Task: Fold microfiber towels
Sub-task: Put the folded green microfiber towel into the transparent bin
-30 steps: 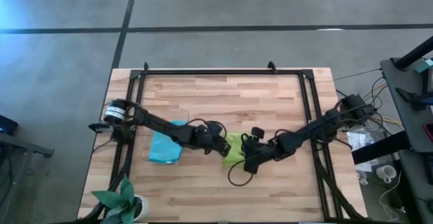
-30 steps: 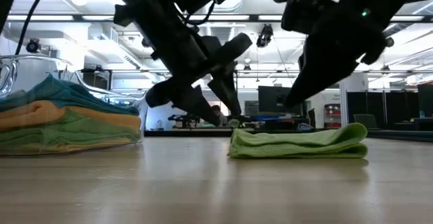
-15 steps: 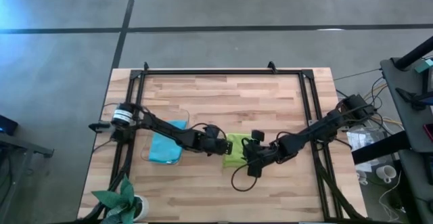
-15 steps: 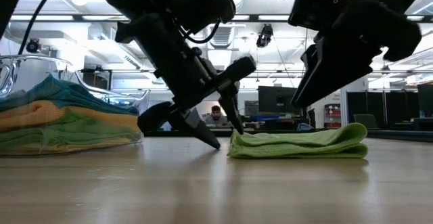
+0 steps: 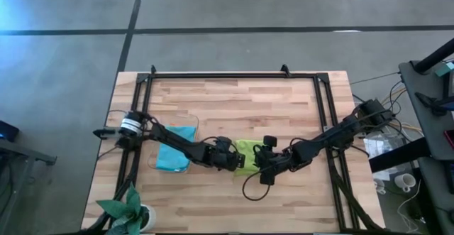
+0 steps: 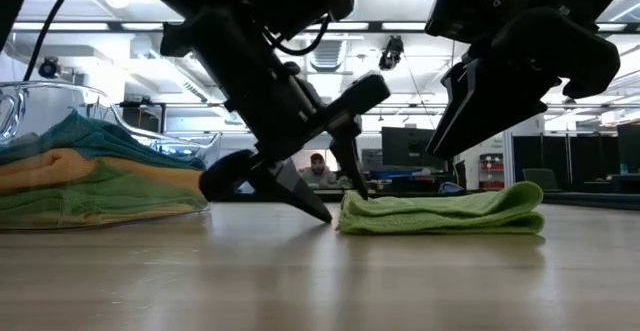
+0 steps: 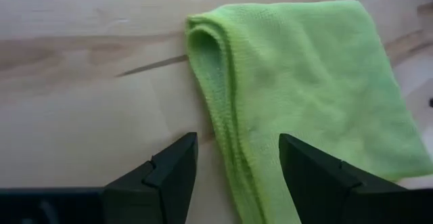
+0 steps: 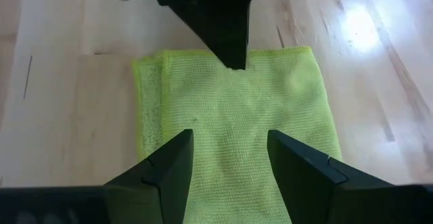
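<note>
The lime towel point(image 5: 245, 157) lies folded flat at the table's point(image 5: 234, 100) centre. The left gripper point(image 7: 230, 158) is at the towel's left edge, tips down at the wood, fingers apart and straddling the folded edge. The right gripper point(image 8: 226, 158) hovers over the towel's right side, fingers apart, holding nothing. Folded towels point(image 6: 95, 176) are stacked in a clear tray point(image 6: 20, 101) at the left.

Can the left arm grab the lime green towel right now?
Probably yes. The left end effector is open at the lime green towel's folded edge, with nothing between them.
</note>
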